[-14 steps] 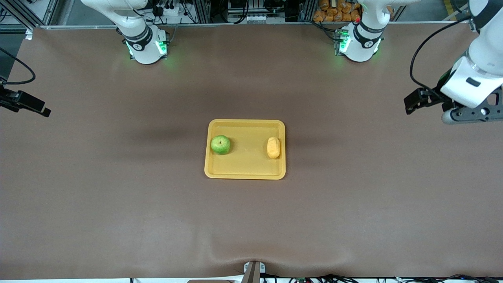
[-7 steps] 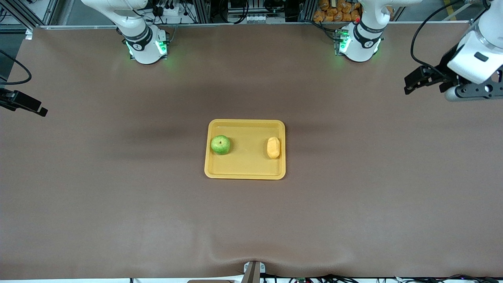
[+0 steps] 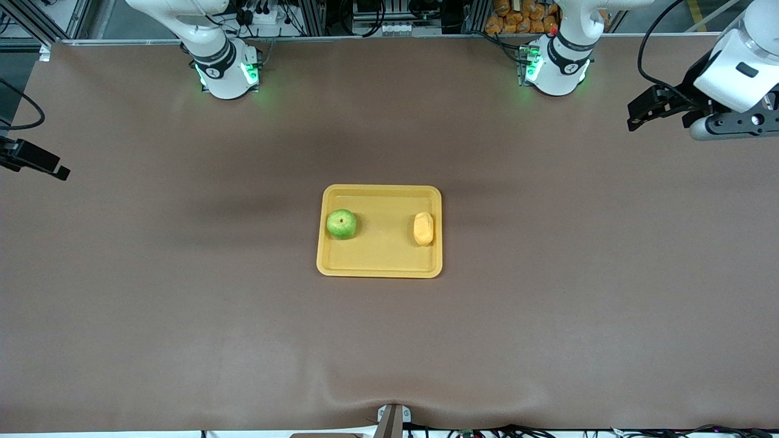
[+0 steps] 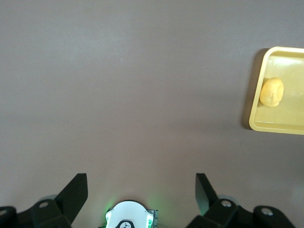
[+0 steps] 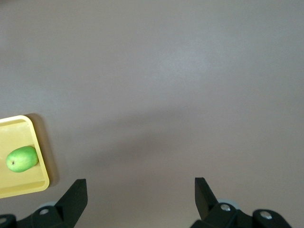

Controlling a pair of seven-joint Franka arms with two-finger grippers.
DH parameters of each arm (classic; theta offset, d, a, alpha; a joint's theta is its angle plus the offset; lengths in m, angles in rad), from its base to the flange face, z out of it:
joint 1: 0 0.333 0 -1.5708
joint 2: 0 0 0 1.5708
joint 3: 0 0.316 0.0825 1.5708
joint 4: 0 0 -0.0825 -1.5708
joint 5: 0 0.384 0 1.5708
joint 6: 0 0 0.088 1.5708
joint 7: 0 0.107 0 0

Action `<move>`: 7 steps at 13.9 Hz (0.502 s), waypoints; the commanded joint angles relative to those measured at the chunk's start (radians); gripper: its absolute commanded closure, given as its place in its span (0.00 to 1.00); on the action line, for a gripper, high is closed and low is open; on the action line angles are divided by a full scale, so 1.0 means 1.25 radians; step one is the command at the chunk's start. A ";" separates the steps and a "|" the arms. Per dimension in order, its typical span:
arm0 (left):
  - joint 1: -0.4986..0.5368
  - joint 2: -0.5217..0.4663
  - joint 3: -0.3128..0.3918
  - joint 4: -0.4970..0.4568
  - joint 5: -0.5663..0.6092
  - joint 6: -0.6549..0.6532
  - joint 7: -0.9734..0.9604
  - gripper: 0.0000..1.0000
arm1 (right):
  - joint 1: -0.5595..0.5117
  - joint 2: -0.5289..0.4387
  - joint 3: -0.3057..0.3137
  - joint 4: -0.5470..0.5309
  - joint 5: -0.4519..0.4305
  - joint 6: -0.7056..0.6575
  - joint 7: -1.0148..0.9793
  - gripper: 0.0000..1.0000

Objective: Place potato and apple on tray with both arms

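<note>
The yellow-orange tray [image 3: 380,261] lies in the middle of the table. On it sit the green apple [image 3: 341,224], toward the right arm's end, and the oblong potato [image 3: 423,228], toward the left arm's end. My left gripper [image 3: 639,115] hangs open and empty above the table's left-arm end, well away from the tray. My right gripper [image 3: 58,171] is open and empty over the right-arm end. In the left wrist view the left gripper [image 4: 141,183] is spread wide, with the potato [image 4: 271,92] on the tray [image 4: 280,126] far off. In the right wrist view the right gripper [image 5: 141,185] is spread over bare cloth, with the apple [image 5: 22,158] distant.
Brown cloth covers the whole table. The two arm bases [image 3: 225,70] [image 3: 557,67] glow green along the edge farthest from the front camera. A small bracket [image 3: 392,420] sits at the table's nearest edge. Cables and equipment line the frame past the bases.
The left arm has lifted and drawn back toward its base's edge of the table. The right gripper has slid slightly farther out at its end. Apple, potato and tray have not moved.
</note>
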 commanded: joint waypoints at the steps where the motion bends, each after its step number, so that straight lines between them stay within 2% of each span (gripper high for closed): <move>1: -0.008 -0.021 0.017 -0.011 -0.013 -0.018 0.015 0.00 | -0.023 0.012 0.005 0.026 0.007 -0.011 0.006 0.00; 7: -0.001 -0.019 0.016 -0.006 -0.011 -0.022 0.015 0.00 | -0.032 0.014 0.005 0.029 0.008 -0.010 -0.002 0.00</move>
